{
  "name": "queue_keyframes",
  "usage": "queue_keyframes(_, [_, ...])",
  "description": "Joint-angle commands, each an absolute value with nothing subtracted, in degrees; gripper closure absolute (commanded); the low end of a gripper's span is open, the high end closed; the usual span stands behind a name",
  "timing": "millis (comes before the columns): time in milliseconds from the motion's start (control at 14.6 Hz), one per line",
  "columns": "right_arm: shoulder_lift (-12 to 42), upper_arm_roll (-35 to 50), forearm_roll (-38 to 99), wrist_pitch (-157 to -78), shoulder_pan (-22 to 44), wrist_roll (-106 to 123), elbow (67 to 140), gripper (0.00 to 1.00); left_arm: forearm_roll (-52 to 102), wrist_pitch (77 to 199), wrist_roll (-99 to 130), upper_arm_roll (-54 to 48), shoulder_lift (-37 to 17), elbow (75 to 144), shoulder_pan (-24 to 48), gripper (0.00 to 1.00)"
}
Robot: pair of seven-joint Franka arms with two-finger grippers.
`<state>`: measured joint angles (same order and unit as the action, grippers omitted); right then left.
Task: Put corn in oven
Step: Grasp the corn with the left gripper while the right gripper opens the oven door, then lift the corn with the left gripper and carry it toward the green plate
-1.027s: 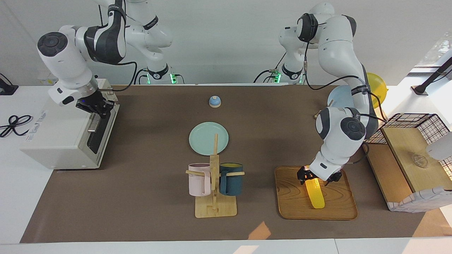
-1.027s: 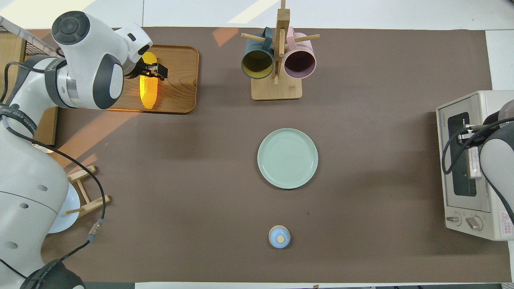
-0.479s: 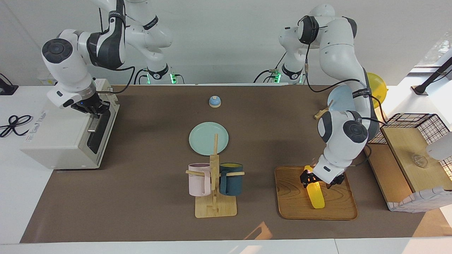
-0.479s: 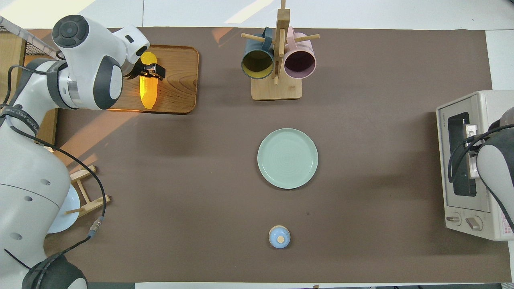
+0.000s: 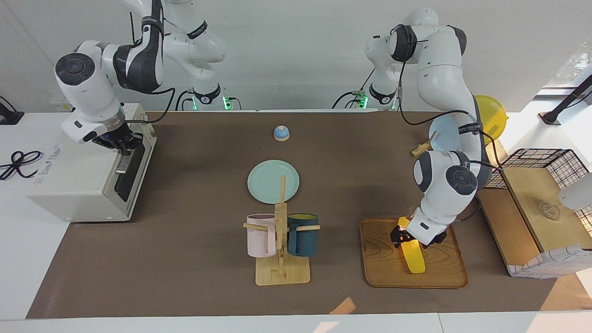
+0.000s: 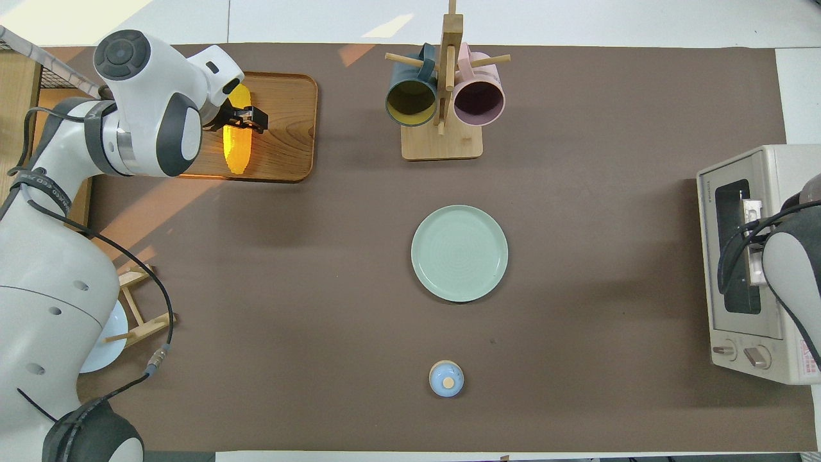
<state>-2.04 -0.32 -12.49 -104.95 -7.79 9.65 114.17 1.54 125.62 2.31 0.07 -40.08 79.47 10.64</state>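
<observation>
The surface (image 5: 194, 259) is covered by a matt brown sheet. Grained, lightly sheened wood is seen in the tray (image 5: 444, 275) and the mug rack (image 5: 282, 273). The corn (image 5: 413, 256) looks smooth, glossy plastic. The oven (image 5: 78, 185) is cased in white painted metal, with dark glass.

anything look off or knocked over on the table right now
Nothing stands out. The corn lies flat on the wooden tray, both mugs hang on the rack, and the oven door is closed.
</observation>
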Motion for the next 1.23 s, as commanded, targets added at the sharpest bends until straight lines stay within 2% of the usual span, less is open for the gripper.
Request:
queue_keyframes(0, [-3.1,-0.1,-8.1,-111.0,-8.1,9.9,120.6,1.0,2.4,124.4,2.5,0.4,-40.7,78.0,10.9,0.5])
queue_keyframes(205, [-2.1,0.0,-5.9,-116.8,-6.4,7.7,123.9,1.0,2.4,123.9,2.4,0.4,-40.6,77.9,10.9,1.0])
queue_keyframes(411, [1.0,0.0,-3.1,-121.1,-4.6,4.8,125.5,1.0,2.6,118.5,2.5,-0.1,-39.5,75.2,11.2,1.0])
queue_keyframes(616, [1.6,0.0,-2.5,-129.1,-2.6,2.2,130.2,1.0,5.5,115.1,4.4,-0.1,-34.2,75.1,12.8,1.0])
queue_keyframes(958, [4.3,0.1,-2.5,-132.8,-0.9,0.1,131.9,1.0,5.8,108.0,11.3,-0.1,-21.1,85.7,20.2,1.0])
queue_keyframes(1163, [5.5,0.3,-2.5,-133.8,-0.8,-0.9,131.8,1.0,5.8,108.7,18.4,-0.1,-14.0,95.7,26.6,1.0])
